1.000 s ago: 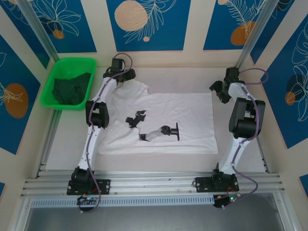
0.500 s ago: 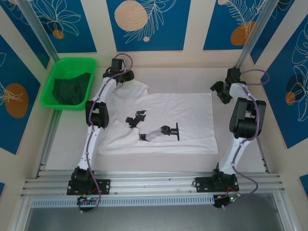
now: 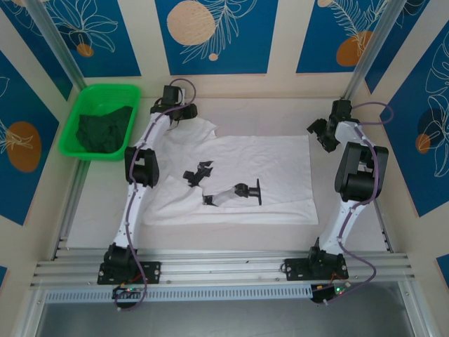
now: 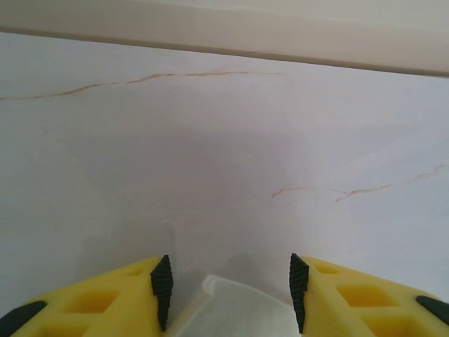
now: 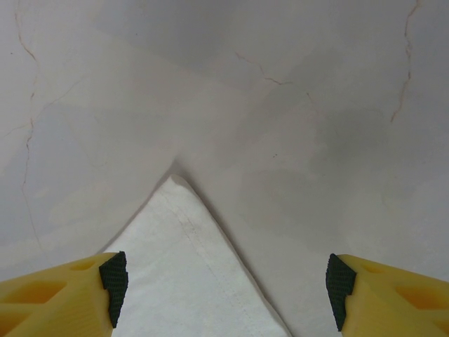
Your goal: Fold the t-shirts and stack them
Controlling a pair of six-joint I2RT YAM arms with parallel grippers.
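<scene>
Early stage by my read: nothing folded, no stack yet. The white t-shirt (image 3: 273,175) lies spread flat around the middle of the worktop (image 3: 266,116), front up w/ the black print (image 3: 235,191) showing. The dark green t-shirt (image 3: 104,130) sits bunched in the green tray (image 3: 102,88) at the worktop's far left corner. Left to do, I'd say: fold the white one, get the green one out, spread and fold it, then stack both.

Orientation: the white t-shirt's long axis runs left-right, approx parallel to the worktop's near edge. Neck/sleeve end is twd the left edge, hem twd the right edge. One sleeve (image 3: 200,130) sticks out twd the far edge. Cloth along the near side looks a bit wrinkled.

The left tool (image 4: 230,291) is at the far side by that sleeve, jaws apart, w/ a bit of white cloth showing low between them. Not clamped on it, and I can't tell if it touches.

The right tool (image 5: 226,289) is over the hem corner (image 5: 186,260) nearest the far right corner of the worktop. Its jaws are wide apart w/ the cloth point between them, nothing gripped.

Both tools at the shirt's far edge suggests a lengthwise fold twd the near edge is being set up, but that's a guess.
</scene>
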